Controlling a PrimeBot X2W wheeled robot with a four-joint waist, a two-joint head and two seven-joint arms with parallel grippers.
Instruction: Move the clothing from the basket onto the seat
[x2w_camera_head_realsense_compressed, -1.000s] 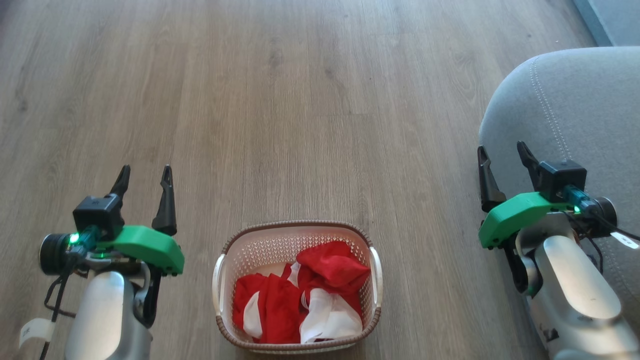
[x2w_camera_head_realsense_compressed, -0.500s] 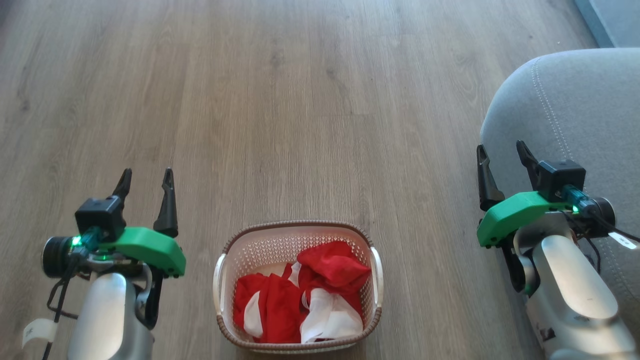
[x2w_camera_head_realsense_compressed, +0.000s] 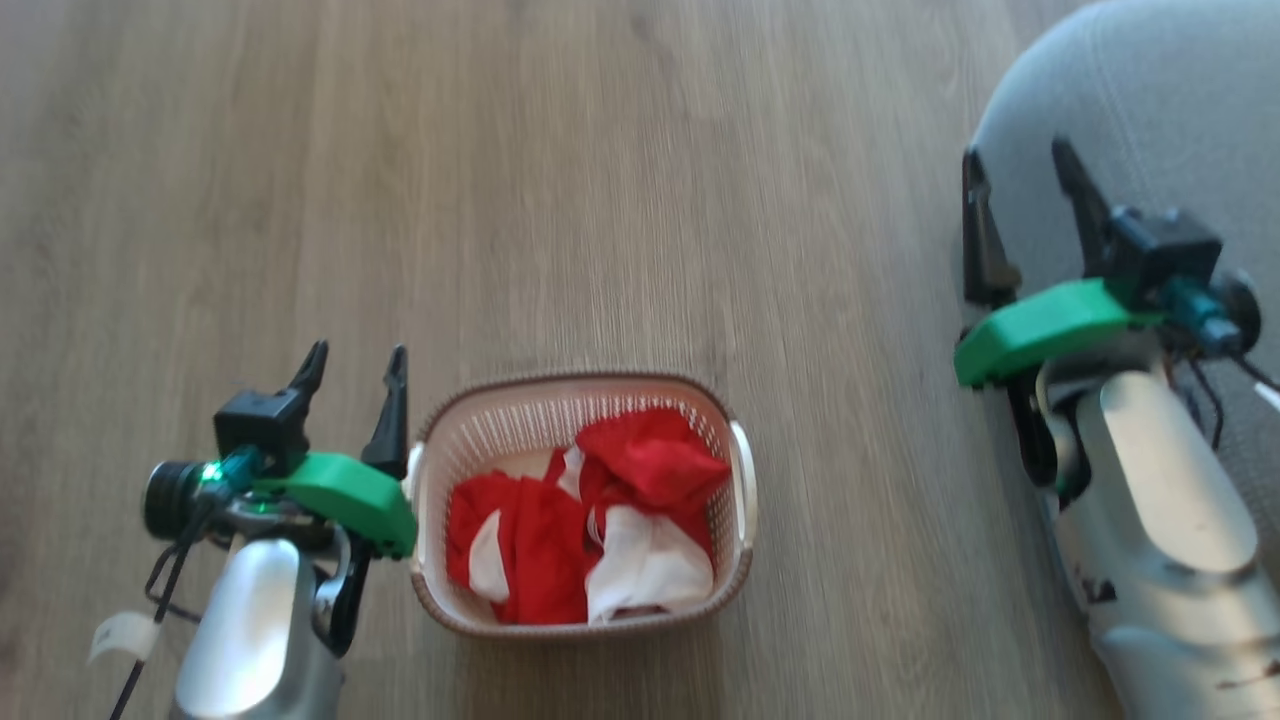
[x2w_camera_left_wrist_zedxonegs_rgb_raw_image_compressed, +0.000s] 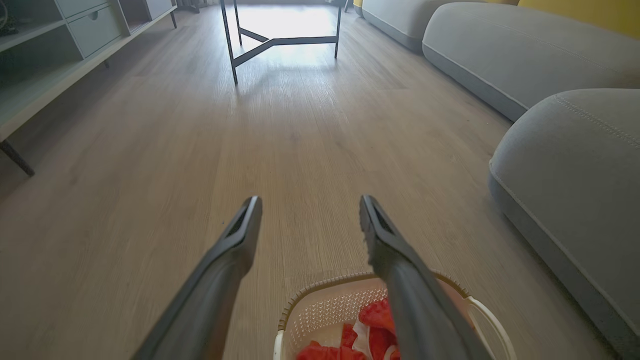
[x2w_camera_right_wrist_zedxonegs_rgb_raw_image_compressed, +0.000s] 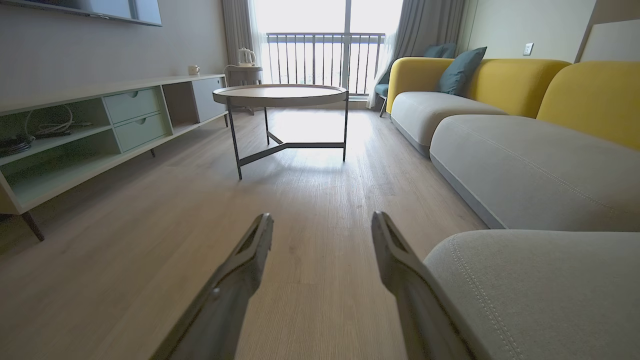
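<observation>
head view: one basket (x2w_camera_head_realsense_compressed: 560, 382) is set on the floor (x2w_camera_head_realsense_compressed: 600, 180), long axis left-right across the view, slightly skewed, two handles at the short ends. clothing (x2w_camera_head_realsense_compressed: 530, 540) is heaped inside it, red with white panels; the garment count cannot be told. one seat (x2w_camera_head_realsense_compressed: 1170, 90) is seen at upper right, well apart from the basket. left end effector (x2w_camera_head_realsense_compressed: 358, 352) is spread wide, nothing held, just beside the basket's left handle. right end effector (x2w_camera_head_realsense_compressed: 1014, 150) is spread wide, nothing held, at the seat's left edge. versus half a second ago: the view is shifted and blurred, so the camera was moved; left end effector is found nearer the basket; clothing is unchanged.

left wrist view: fingers are parted, empty; basket (x2w_camera_left_wrist_zedxonegs_rgb_raw_image_compressed: 330, 310) and clothing (x2w_camera_left_wrist_zedxonegs_rgb_raw_image_compressed: 372, 317) are seen at bottom, seat (x2w_camera_left_wrist_zedxonegs_rgb_raw_image_compressed: 575, 165) at right.

right wrist view: fingers are parted, empty; seat (x2w_camera_right_wrist_zedxonegs_rgb_raw_image_compressed: 540, 290) is seen at lower right, one round table (x2w_camera_right_wrist_zedxonegs_rgb_raw_image_compressed: 280, 95) ahead.
</observation>
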